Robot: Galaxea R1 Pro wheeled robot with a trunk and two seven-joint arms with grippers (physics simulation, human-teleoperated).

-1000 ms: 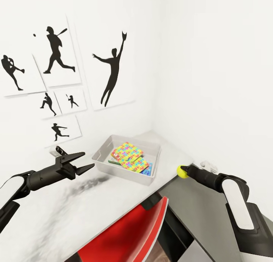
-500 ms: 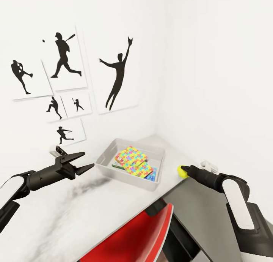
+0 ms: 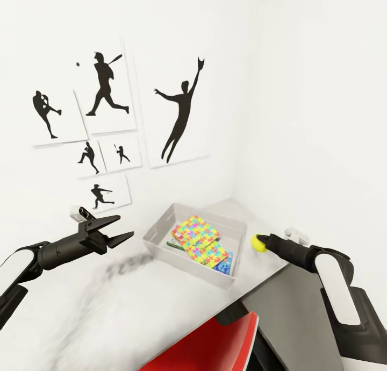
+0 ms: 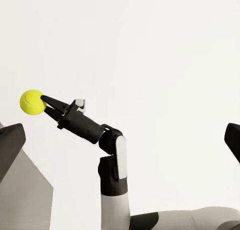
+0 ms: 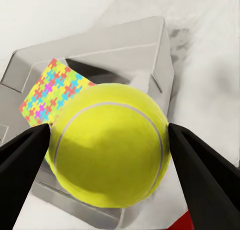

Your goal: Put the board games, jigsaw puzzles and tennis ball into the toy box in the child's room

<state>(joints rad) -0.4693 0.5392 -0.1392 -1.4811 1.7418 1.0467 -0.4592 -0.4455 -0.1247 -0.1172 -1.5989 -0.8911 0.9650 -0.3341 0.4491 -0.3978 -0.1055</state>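
Note:
The yellow-green tennis ball (image 3: 259,243) is pinched in my shut right gripper (image 3: 262,241), in the air just off the right end of the toy box (image 3: 159,229). That pale grey tub sits on the table (image 3: 80,306) in the wall corner. In it lie two jigsaw puzzles (image 3: 195,233), (image 3: 214,252), overlapping, with a blue board game (image 3: 226,262) and a green edge (image 3: 174,245) peeking from under them. In the right wrist view the ball (image 5: 110,145) sits between dark fingers (image 5: 20,160) above the tub (image 5: 125,45). My left gripper (image 3: 121,229) hangs open left of the tub, holding nothing.
Black baseball-player silhouette pictures (image 3: 180,110) hang on the white wall behind the table. A red chair back (image 3: 215,344) stands at the table's near edge below the tub. The left wrist view looks across at the right arm (image 4: 112,155) and the ball (image 4: 32,101).
The head view has swung, so wall pictures, tub and chair sit further right in it. The tub now lies closer to the held ball. Both arms keep their pose.

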